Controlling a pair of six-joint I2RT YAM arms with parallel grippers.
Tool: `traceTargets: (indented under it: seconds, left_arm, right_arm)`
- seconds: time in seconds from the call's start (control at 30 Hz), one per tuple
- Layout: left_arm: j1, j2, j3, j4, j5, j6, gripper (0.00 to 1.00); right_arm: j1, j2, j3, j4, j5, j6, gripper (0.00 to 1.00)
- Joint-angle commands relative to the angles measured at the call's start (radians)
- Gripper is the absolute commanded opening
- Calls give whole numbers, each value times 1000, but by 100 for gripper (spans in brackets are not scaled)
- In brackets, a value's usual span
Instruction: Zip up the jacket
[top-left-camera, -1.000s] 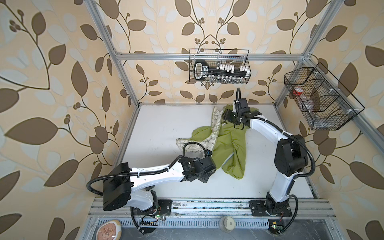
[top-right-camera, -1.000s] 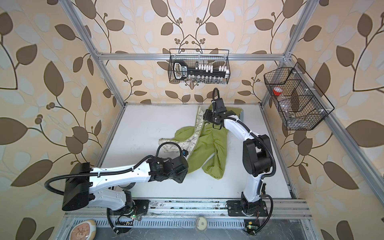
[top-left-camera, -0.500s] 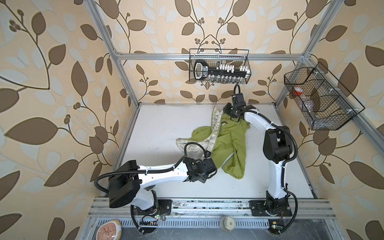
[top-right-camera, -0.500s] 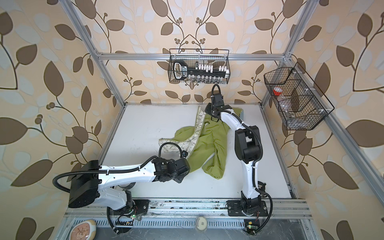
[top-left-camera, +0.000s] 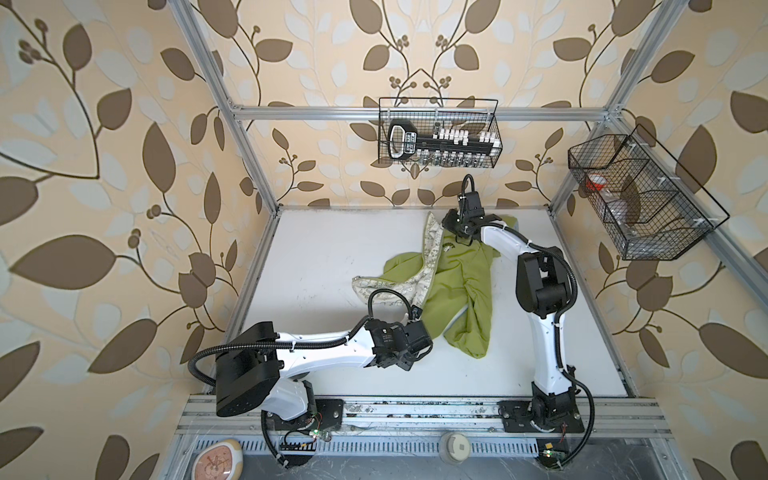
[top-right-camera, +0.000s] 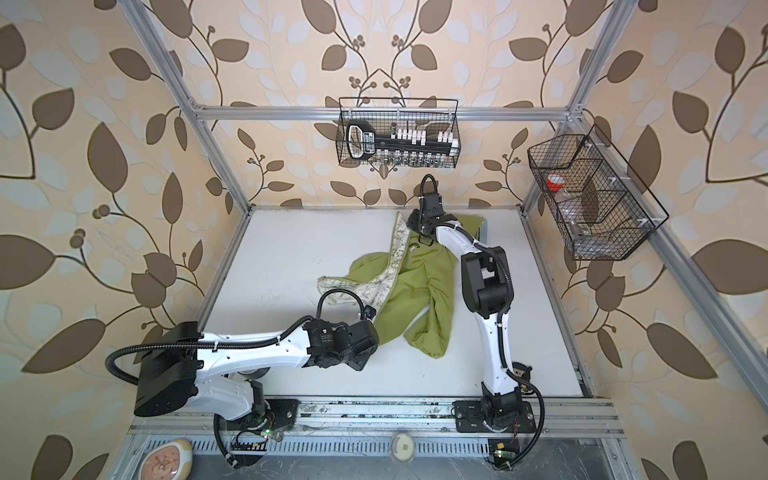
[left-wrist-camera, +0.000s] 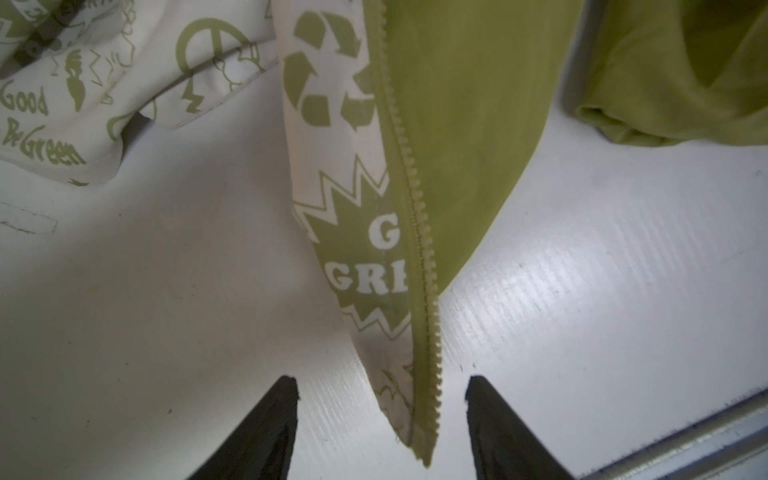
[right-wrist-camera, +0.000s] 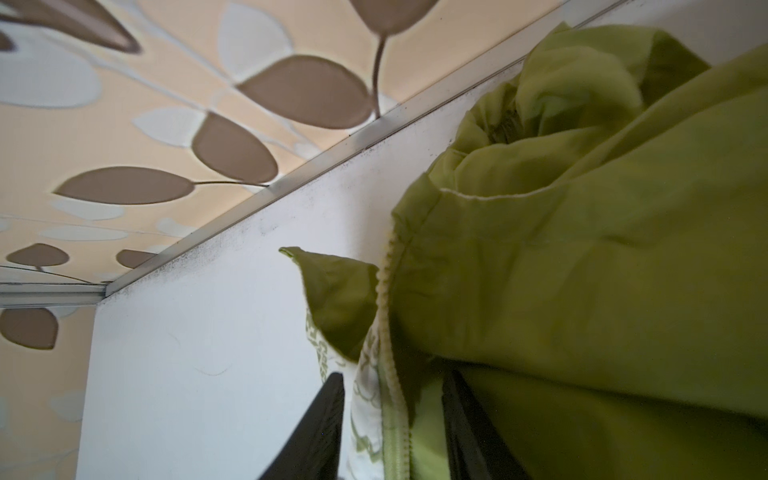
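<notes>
The lime-green jacket (top-left-camera: 457, 282) (top-right-camera: 419, 291) lies crumpled and unzipped on the white table, its cream printed lining folded out to the left. My left gripper (top-left-camera: 420, 351) (left-wrist-camera: 382, 380) is at the hem, near the table's front, and stands open. The lower end of the zipper edge (left-wrist-camera: 419, 232) lies between its fingers, touching neither. My right gripper (top-left-camera: 459, 237) (right-wrist-camera: 394, 376) is at the collar end near the back wall. It is closing, still part open, around the zipper edge (right-wrist-camera: 384, 291) and its lining. No slider shows.
A wire basket (top-left-camera: 438, 137) with tools hangs on the back wall just above my right gripper. Another wire basket (top-left-camera: 636, 199) hangs on the right wall. The table (top-left-camera: 324, 257) ends at metal frame rails; the front rail (top-left-camera: 415, 409) runs close behind my left gripper.
My right arm has raised its elbow and shifted a little left at the collar, and its jaws have narrowed around the zipper edge. My left gripper has crept slightly toward the hem.
</notes>
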Motion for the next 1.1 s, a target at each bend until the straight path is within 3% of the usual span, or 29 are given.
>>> traceTargets:
  seconds: [0.0, 0.23, 0.4, 0.57, 0.63, 0.8, 1.07]
  left_arm:
    - [-18, -19, 6, 3, -30, -19, 65]
    - [-22, 76, 15, -28, -65, -28, 56]
    - [-23, 59, -2, -17, -68, -41, 24]
    - [-23, 37, -11, -11, -56, -48, 10]
    - [-23, 26, -16, -6, -44, -48, 5]
    - [-24, -66, -56, 33, 13, -38, 0]
    - [-31, -185, -88, 82, 144, 10, 0]
  right_arm:
    - [-6, 35, 39, 38, -26, 23, 37]
    - [-8, 65, 77, 42, -42, 38, 30]
    - [-7, 90, 112, 45, -58, 43, 18]
    - [-12, 90, 123, 48, -79, 45, 2]
    - [-18, 63, 101, 59, -86, 43, 0]
    - [-49, -57, -32, 114, -108, 55, 0]
    - [-116, -289, -209, 85, -124, 34, 0]
